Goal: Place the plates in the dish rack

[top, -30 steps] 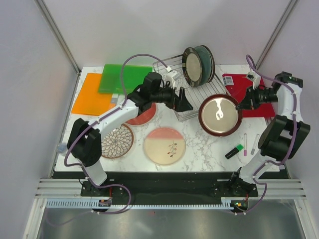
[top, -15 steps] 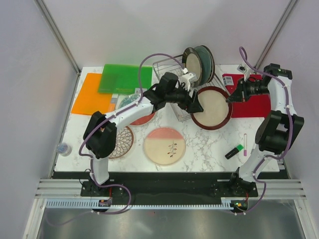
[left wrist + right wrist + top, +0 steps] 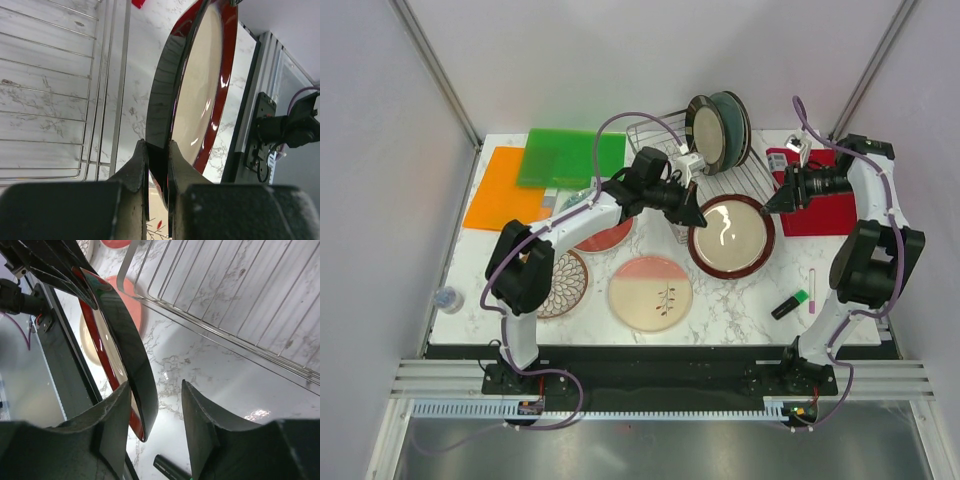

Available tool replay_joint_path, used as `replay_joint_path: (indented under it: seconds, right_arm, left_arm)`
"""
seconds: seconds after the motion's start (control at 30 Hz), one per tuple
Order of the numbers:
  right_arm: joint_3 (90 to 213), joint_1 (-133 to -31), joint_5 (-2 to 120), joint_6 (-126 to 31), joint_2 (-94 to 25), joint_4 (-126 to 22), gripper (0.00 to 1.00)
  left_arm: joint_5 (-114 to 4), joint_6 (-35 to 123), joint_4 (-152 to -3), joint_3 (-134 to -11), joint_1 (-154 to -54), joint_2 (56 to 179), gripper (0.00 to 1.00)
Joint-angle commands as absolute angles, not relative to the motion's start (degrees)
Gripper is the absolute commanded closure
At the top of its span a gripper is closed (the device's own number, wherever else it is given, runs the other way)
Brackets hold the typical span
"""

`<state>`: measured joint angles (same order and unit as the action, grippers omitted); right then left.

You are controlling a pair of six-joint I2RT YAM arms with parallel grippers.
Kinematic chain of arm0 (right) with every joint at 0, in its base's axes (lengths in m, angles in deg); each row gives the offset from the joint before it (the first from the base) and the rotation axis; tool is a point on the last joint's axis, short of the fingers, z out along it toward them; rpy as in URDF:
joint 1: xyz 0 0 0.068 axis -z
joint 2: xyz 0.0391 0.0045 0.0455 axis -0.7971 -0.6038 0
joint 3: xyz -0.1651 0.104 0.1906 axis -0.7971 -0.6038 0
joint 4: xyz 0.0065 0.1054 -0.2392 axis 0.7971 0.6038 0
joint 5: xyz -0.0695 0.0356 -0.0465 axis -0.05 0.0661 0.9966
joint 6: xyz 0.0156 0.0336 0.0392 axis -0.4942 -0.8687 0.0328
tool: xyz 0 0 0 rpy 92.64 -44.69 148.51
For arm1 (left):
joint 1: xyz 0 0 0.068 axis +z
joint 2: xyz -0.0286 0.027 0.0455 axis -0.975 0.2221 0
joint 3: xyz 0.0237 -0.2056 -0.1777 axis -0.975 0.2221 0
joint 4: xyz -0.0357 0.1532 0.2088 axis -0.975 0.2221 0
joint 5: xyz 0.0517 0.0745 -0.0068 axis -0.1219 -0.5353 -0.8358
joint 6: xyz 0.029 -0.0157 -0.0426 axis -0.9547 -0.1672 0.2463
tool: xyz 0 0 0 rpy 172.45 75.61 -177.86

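plate: maroon-rim plate (image 3: 730, 235) held tilted over the desk (image 3: 760, 290), just in front of dish rack (image 3: 748, 176).
left pincer (image 3: 157, 145): clamped on the plate's left rim.
right pincer (image 3: 157, 390): jaws apart, straddling the opposite rim.
do well: back right straight off; left stands the plate upright, lines its edge up with a free slot and lowers slowly.

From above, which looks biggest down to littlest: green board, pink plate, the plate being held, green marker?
1. green board
2. held plate and pink plate: they look alike, and the held one is off the table, nearer the camera, so no ranking
3. green marker
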<state>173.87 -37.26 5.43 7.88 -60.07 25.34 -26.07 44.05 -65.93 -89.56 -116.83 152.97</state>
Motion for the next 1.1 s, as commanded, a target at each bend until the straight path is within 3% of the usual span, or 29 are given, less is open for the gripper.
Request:
replay_joint_path:
  seconds: [0.0,0.37,0.47,0.57,0.6,0.7,0.73,0.77,0.8,0.87,0.9,0.97,1.0,1.07]
  right_arm:
    - [173.3,-39.2,2.6,12.1,-59.6,30.8,0.48]
    - [173.0,-47.5,8.2,14.2,-63.5,30.7,0.46]
    - [173.1,-47.8,8.9,14.4,-63.9,30.8,0.50]
    - [173.2,-47.8,9.5,14.4,-64.3,30.9,0.65]
    - [173.2,-47.8,9.7,14.5,-64.2,30.9,0.78]
    - [173.6,-47.8,10.6,15.5,-63.6,30.8,0.97]
    - [173.6,-47.8,11.1,15.8,-63.3,30.7,0.99]
    - [173.6,-47.7,11.2,16.1,-62.9,30.7,1.00]
    - [173.7,-47.7,11.6,16.2,-62.1,30.8,1.00]
    - [174.6,-47.7,11.7,15.7,-61.3,30.8,1.00]
    - [175.2,-47.7,11.9,15.1,-60.3,30.8,1.00]
    - [178.7,-47.6,12.0,13.6,-59.0,30.6,1.00]
    - [180.4,-47.6,12.5,11.8,-58.9,30.6,1.00]
    - [186.7,-47.6,13.2,9.9,-58.5,30.6,1.00]
  left_arm:
    - [-14.6,39.0,-68.5,-92.3,-117.2,150.1,0.98]
    - [-14.1,38.2,-68.0,-95.4,-117.0,151.9,0.98]
    - [-14.3,38.1,-67.9,-95.4,-116.9,151.8,0.98]
    - [-14.6,37.7,-67.8,-95.4,-116.5,151.7,0.98]
    - [-15.0,37.4,-67.8,-95.3,-116.3,151.7,0.98]
    - [-19.3,35.5,-66.3,-95.9,-115.8,151.7,0.95]
    - [-20.5,34.7,-65.8,-96.1,-115.6,151.7,0.94]
    - [-22.0,34.2,-64.9,-96.2,-115.4,151.5,0.91]
    - [-26.3,33.8,-64.5,-96.3,-115.2,151.0,0.78]
    - [-31.6,33.0,-63.7,-95.8,-114.2,150.3,0.63]
    - [-33.9,32.5,-62.9,-95.8,-113.7,149.4,0.45]
    - [-41.1,31.1,-61.3,-95.6,-112.5,147.7,0.31]
    - [-43.1,29.8,-61.0,-95.4,-112.1,145.7,0.17]
    - [-48.0,28.6,-59.9,-94.5,-110.3,143.4,0.09]
